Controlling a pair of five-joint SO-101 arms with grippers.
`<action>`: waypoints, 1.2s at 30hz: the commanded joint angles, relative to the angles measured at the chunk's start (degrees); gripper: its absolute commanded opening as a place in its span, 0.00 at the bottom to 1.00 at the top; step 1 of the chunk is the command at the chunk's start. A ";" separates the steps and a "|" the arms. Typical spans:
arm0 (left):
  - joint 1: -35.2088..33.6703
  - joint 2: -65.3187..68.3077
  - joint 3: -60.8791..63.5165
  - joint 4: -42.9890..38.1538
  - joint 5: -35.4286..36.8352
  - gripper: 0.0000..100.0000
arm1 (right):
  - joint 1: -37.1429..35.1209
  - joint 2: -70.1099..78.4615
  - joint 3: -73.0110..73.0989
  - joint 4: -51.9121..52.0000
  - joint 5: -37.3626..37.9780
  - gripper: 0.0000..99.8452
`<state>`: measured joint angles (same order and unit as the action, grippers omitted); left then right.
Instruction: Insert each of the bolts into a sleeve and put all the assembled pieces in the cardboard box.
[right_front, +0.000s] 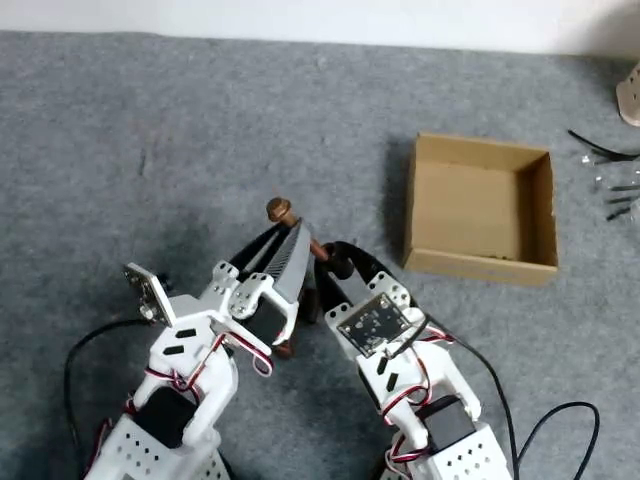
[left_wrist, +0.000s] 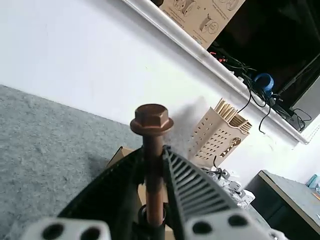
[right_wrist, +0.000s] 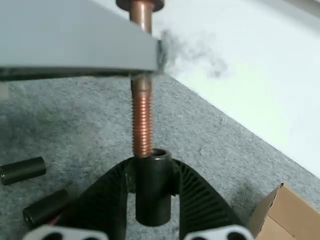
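The left jaws clamp the bolt (left_wrist: 153, 165) by its shank, head outward, so that its threaded tip sits at the mouth of the sleeve (right_wrist: 153, 190) gripped in the right jaws, evidently aligned for insertion; the cardboard box (right_front: 480, 265) stands apart beyond the right jaws.

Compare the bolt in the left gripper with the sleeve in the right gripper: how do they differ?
The bolt is copper-coloured; the sleeve is black. The bolt is long, thin and threaded, with a hexagonal head; the sleeve is short, thicker and smooth. Both are clamped, the bolt in the left gripper, the sleeve in the right gripper, and lined up end to end.
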<state>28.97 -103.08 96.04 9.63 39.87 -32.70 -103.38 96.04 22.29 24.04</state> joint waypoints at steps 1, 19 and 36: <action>-0.48 -0.04 1.19 0.18 0.62 0.01 | -1.80 -1.19 8.22 0.04 0.62 0.01; -2.95 0.13 1.19 0.53 0.70 0.01 | -2.59 -1.54 8.22 0.75 2.20 0.01; -0.66 6.11 1.54 -0.70 0.44 0.01 | -2.42 -1.54 8.22 0.48 2.46 0.01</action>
<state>27.65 -97.80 96.31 9.80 40.48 -34.90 -103.38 96.04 23.16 25.89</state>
